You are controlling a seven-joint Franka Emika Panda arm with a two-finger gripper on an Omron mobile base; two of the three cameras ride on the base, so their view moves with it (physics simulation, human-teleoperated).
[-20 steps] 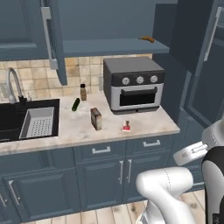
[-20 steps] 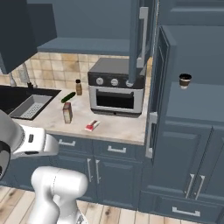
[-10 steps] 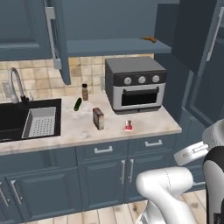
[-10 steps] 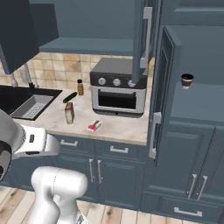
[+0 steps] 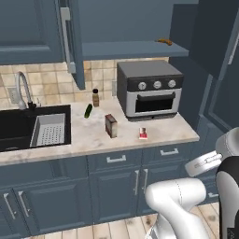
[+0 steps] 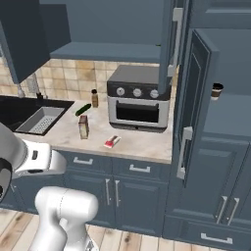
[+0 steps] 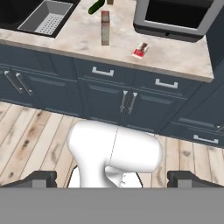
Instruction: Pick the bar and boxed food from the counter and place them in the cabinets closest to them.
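The bar (image 5: 143, 134) (image 6: 112, 141) (image 7: 141, 50), flat with a red and white wrapper, lies on the counter (image 5: 93, 140) in front of the toaster oven. The boxed food (image 5: 111, 126) (image 6: 84, 126) (image 7: 105, 27) stands upright to its left. Above them an upper cabinet (image 5: 130, 49) (image 6: 108, 51) stands open, its shelf showing. My gripper (image 7: 114, 179) hangs high, well back from the counter, looking at the lower cabinet fronts. It is open, its fingertips (image 7: 41, 178) wide apart with nothing between them.
A toaster oven (image 5: 149, 88) takes up the counter's right end. A small bottle (image 5: 95, 98) and a green cucumber (image 5: 88, 110) sit near the wall. A sink with a drain basket (image 5: 49, 130) lies left. A tall cabinet's door (image 6: 196, 98) hangs open on the right, with a cup (image 6: 216, 90) inside.
The whole picture has shifted slightly in both base views, so the camera has moved. The things on the counter keep their places and the gripper stays open.
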